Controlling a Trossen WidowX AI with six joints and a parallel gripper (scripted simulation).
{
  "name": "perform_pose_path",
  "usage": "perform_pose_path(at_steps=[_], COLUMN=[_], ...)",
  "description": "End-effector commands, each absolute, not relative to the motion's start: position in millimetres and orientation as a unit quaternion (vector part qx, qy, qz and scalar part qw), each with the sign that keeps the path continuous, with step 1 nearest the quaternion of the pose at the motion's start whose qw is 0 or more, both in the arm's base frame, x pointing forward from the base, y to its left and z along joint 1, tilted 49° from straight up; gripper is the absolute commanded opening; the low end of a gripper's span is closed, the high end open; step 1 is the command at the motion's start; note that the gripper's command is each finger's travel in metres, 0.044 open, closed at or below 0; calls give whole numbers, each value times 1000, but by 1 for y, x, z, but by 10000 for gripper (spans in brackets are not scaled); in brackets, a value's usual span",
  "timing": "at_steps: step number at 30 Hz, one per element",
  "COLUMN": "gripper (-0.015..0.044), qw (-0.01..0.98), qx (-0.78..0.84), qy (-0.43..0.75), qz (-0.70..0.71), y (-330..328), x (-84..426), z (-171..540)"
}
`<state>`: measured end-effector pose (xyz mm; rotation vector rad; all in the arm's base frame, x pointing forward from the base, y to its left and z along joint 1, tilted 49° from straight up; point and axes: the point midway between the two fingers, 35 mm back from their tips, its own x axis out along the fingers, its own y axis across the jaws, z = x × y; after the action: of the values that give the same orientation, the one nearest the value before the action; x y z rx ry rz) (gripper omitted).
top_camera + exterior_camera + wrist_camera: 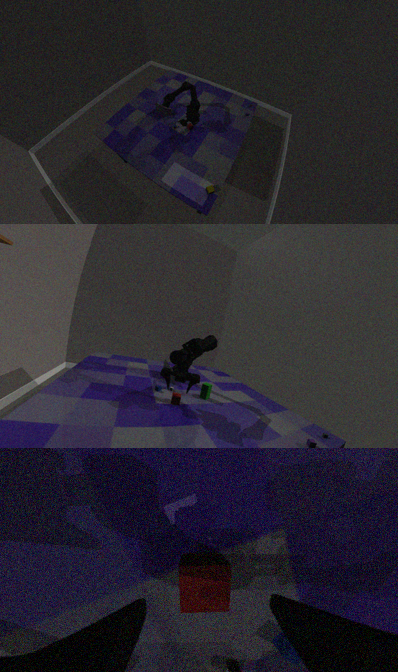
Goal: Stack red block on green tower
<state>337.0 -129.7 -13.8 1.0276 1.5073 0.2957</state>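
The red block [189, 125] [175, 399] [205, 593] stands on a pale patch of the table. The green tower [205, 391] stands upright to its right in the exterior view; in the top view the arm appears to hide it, and it is not in the wrist view. My gripper [177, 391] [209, 602] is open and empty. It points down close to the red block, which shows centrally between and ahead of the two fingers in the wrist view. In the top view the fingers are too dark to make out clearly.
A small blue block [158, 388] [286, 647] and a small white block [171, 388] lie near the fingers. A yellow block [210, 189] lies far off at a table corner. A dark purple block [311, 442] and a small dark thing [325, 436] lie at the far right.
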Motion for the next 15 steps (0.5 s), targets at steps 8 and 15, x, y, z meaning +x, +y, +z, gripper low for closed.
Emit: perform_pose_path(at_steps=[8, 15], gripper=[440, 440], qw=[602, 602], qx=[447, 447], qy=[650, 650], qz=[128, 128], y=[-118, -110], x=[340, 342], z=[-24, -32])
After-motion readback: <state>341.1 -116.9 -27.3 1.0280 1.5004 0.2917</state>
